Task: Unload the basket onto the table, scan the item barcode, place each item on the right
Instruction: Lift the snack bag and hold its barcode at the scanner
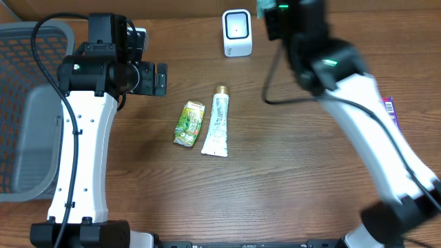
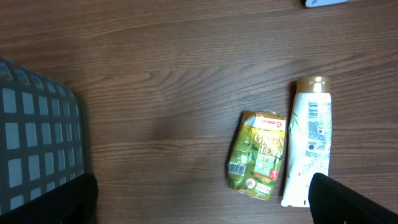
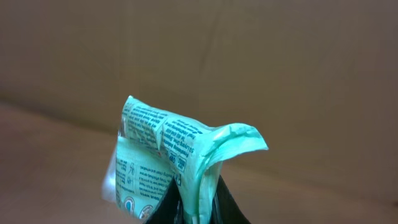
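Right fingers (image 3: 230, 211) pinch the green packet (image 3: 180, 155) by its bunched edge; it looks light, soft, crinkly. Left fingers (image 2: 348, 199) spread wide.

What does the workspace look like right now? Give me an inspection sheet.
Surface: wooden table.
Job's things: green packet pinched in the right gripper; white scanner at the far edge.
Clutter: green-gold pouch beside white tube; grey basket at left; purple item partly hidden by the right arm.
Grippers: left gripper open, empty; right shut on the packet.
Cables: black cables along both arms.
Surroundings: brown backdrop.
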Available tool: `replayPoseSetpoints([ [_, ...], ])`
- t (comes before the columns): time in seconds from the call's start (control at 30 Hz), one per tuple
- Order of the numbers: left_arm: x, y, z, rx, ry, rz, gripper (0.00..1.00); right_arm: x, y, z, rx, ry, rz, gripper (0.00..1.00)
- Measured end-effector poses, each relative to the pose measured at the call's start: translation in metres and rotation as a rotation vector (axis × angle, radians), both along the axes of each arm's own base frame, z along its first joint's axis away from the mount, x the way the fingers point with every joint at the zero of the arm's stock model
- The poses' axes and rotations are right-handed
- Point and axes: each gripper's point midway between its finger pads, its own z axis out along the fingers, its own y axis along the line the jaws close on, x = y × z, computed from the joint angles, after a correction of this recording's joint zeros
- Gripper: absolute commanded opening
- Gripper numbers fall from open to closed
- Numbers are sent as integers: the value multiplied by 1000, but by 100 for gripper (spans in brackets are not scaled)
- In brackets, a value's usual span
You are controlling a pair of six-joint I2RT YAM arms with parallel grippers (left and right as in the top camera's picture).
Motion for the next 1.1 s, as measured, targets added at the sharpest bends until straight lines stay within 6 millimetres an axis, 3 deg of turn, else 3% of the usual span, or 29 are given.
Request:
replayPoseSetpoints([
  [0.13, 0, 0, 0, 0, 0, 0, 100, 35, 19, -54, -269, 19, -20, 4],
  [0.23, 0, 0, 0, 0, 0, 0, 100, 51, 30, -77, -387, 11, -4, 4],
  [0.6, 0, 0, 0, 0, 2, 0, 100, 97, 55, -95, -658, -140, 67, 4],
  [0.93, 0, 0, 0, 0, 0, 0, 100, 121, 79, -168, -976, -115, 225, 4],
  [1.1, 0, 0, 0, 0, 0, 0, 100, 126, 87, -174, -1013, -155, 253, 4],
])
